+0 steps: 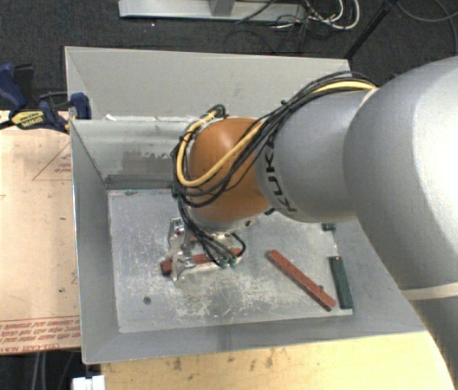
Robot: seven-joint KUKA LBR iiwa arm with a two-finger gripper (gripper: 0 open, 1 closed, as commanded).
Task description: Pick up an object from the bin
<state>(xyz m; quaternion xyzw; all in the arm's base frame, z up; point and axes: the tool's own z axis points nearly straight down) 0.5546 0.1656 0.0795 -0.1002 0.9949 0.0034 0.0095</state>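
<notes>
Gripper (182, 260) is low in the bin (92, 242), at or just above the floor, left of centre and towards the near wall. You can't tell from this angle whether it is wide or narrow; the orange wrist cover (221, 165) and the cable loops (182, 157) hang over most of it. No grasp can be confirmed.

Item at the gripper: a short red-brown piece (166, 266) lies flat on the floor, one end showing at the gripper's left side, with more of the same colour showing to the right under the metal parts. It is touching or very nearly touching the gripper, and the exact contact is unclear. A small green bit (230, 260) sits just right of that, approx. under the cables.

Other contents, well apart from the gripper:
- long red-brown bar (298, 279), flat, lying diagonally, right of centre
- dark narrow stick (341, 283), flat, just beside the bar's lower end, near the right wall
- small dark scrap (327, 228) above the stick

Arm (391, 153) enters from the right and covers the bin's back-right corner.
</notes>
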